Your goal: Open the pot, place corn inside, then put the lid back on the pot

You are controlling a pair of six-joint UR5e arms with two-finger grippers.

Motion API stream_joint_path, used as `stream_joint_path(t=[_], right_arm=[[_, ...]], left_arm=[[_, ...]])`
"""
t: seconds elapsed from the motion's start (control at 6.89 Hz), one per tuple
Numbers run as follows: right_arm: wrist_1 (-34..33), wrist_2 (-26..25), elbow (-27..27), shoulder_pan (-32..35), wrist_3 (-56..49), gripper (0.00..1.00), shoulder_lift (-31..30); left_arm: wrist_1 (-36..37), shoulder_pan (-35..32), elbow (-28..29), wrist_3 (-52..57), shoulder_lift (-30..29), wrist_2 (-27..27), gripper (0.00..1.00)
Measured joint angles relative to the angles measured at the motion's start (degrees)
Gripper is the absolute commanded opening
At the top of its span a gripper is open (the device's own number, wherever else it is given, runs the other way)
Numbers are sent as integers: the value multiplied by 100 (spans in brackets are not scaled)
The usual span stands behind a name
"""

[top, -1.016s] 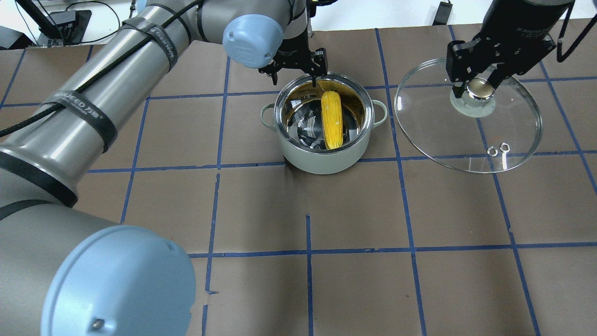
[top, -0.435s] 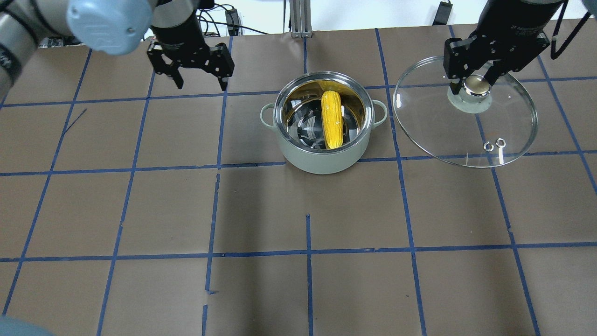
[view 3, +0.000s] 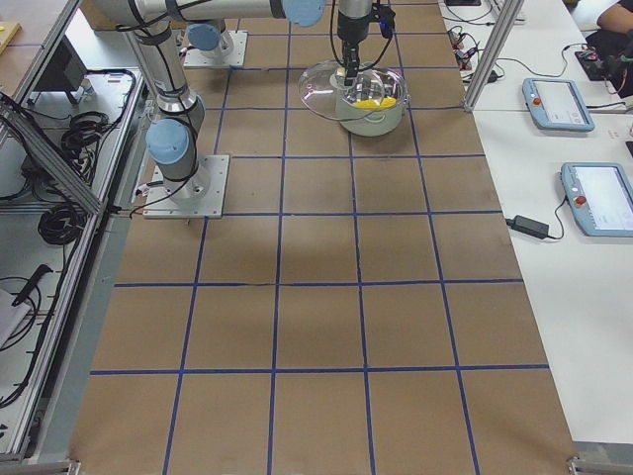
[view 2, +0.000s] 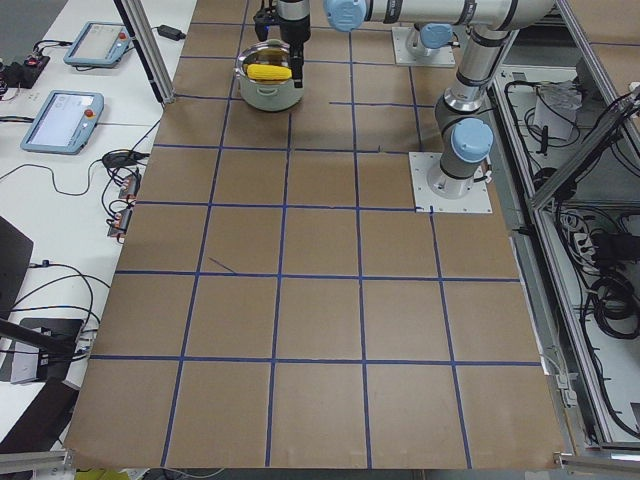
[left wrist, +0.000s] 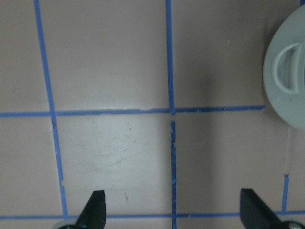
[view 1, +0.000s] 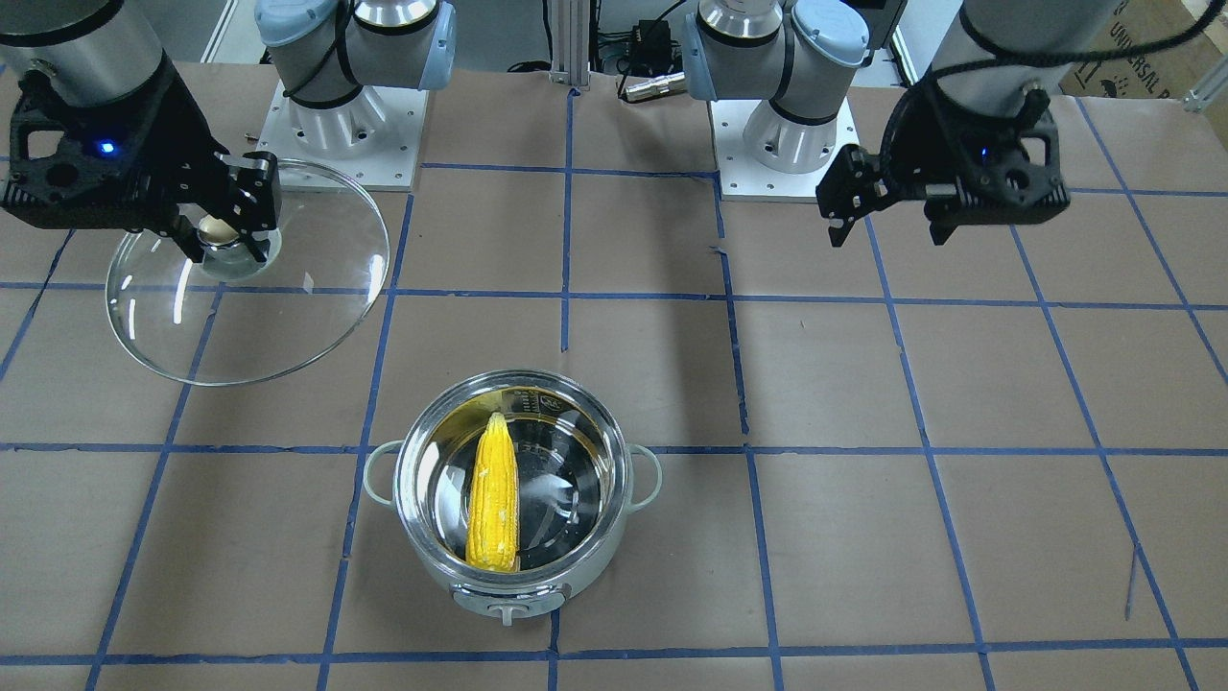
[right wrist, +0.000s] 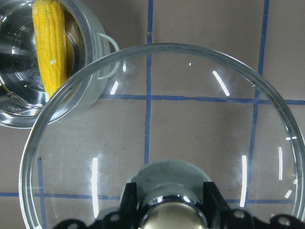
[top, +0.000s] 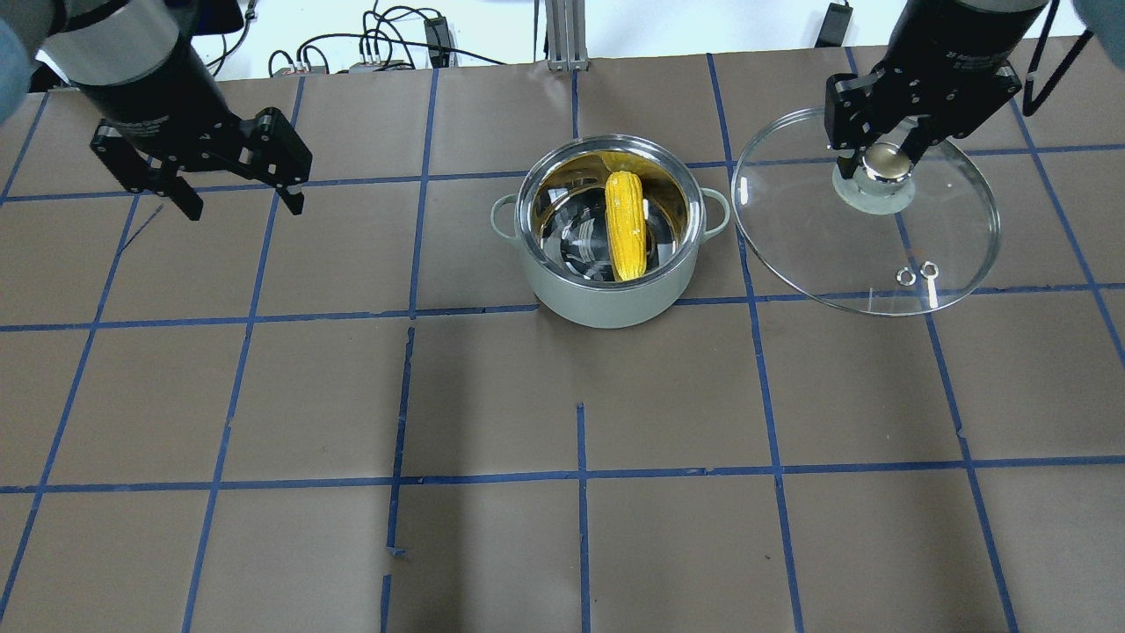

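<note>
The pale grey pot (top: pixel 606 308) stands open at the table's middle back, with the yellow corn (top: pixel 626 227) lying inside on its steel bottom. My right gripper (top: pixel 883 158) is shut on the knob of the clear glass lid (top: pixel 866 255) and holds it raised just right of the pot. In the right wrist view the lid's rim (right wrist: pixel 71 90) overlaps the pot's handle, with the corn (right wrist: pixel 50 43) beyond. My left gripper (top: pixel 242 207) is open and empty, far left of the pot. The front-facing view shows the pot (view 1: pixel 576 576), the corn (view 1: pixel 492 504), the lid (view 1: pixel 278 326) and the left gripper (view 1: pixel 887 235).
Brown paper with blue tape lines covers the table (top: pixel 580 527). The left wrist view shows bare paper below the open fingers (left wrist: pixel 95 205) and the pot's side handle (left wrist: pixel 286 76) at the right edge. Cables and a post lie beyond the back edge.
My left arm has drawn back from the pot's rim to the far left, its gripper open. The right gripper has carried the lid slightly left, toward the pot.
</note>
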Motion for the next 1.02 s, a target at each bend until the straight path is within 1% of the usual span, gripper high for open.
stream_joint_path(t=[0.29, 0.58, 1.02], right_arm=[[-519, -59, -5, 648, 826, 6, 280], [-1084, -97, -26, 1239, 1468, 6, 669], [-1917, -267, -74, 1643, 1961, 6, 1366]], left_arm=[[-118, -169, 70, -138, 100, 15, 100], [52, -330, -64, -226, 13, 16, 100], [143, -481, -137, -274, -16, 24, 100]])
